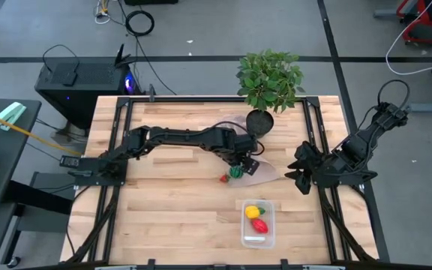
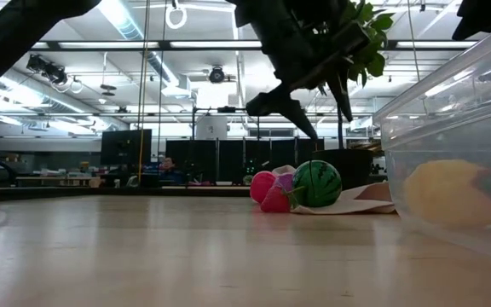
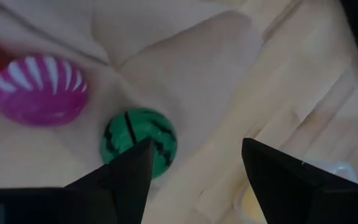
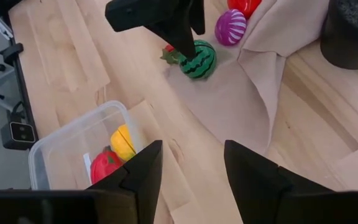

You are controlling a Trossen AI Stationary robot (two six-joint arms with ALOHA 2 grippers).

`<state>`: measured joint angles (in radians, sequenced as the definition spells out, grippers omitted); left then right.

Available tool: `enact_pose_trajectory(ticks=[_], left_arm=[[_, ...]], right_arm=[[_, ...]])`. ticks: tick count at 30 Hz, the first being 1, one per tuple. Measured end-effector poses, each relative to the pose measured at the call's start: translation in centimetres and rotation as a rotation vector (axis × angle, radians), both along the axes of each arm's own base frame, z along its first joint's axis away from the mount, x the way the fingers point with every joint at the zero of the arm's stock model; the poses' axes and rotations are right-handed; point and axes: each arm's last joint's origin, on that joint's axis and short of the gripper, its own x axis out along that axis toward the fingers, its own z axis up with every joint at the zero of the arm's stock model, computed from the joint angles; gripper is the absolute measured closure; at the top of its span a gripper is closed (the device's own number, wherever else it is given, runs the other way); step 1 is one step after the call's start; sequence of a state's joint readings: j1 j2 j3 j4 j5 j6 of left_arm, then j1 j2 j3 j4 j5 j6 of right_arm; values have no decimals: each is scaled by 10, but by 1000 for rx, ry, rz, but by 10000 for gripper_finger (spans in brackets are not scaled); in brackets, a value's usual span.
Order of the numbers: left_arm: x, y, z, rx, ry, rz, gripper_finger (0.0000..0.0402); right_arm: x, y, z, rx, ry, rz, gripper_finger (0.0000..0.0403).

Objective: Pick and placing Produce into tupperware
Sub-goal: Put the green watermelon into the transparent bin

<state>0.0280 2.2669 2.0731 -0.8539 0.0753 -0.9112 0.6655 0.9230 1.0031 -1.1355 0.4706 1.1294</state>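
Striped green, a toy watermelon [image 4: 198, 59] is seen resting on the beige cloth [image 4: 272, 68] spread over the tabletop [image 1: 171, 202], with the left tool [image 3: 194, 171] poised just above it, fingers spread and nothing gripped, apparently lined up for a pick. The watermelon is framed beside one finger rather than squarely between the two. A purple-magenta striped piece [image 3: 40, 89] and a red piece [image 4: 244, 5] are left close by on the cloth. Yellow and red produce [image 1: 256, 217] is already held in the clear tupperware [image 1: 267, 238], set nearer the front edge. The right tool [image 4: 188, 177] is parked at the right side, fingers parted and empty.
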Motion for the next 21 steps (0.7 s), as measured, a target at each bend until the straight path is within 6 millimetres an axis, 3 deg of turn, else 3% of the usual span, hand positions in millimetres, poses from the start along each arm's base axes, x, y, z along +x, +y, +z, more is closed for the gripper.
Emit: enact_pose_trajectory(ticks=[10, 21], left_arm=[[-1, 1, -2, 14, 18, -41, 95], [-6, 3, -32, -1, 190, -46, 43]], right_arm=[[0, 0, 0, -5, 1, 5, 224], [0, 0, 0, 5, 3, 6, 224]])
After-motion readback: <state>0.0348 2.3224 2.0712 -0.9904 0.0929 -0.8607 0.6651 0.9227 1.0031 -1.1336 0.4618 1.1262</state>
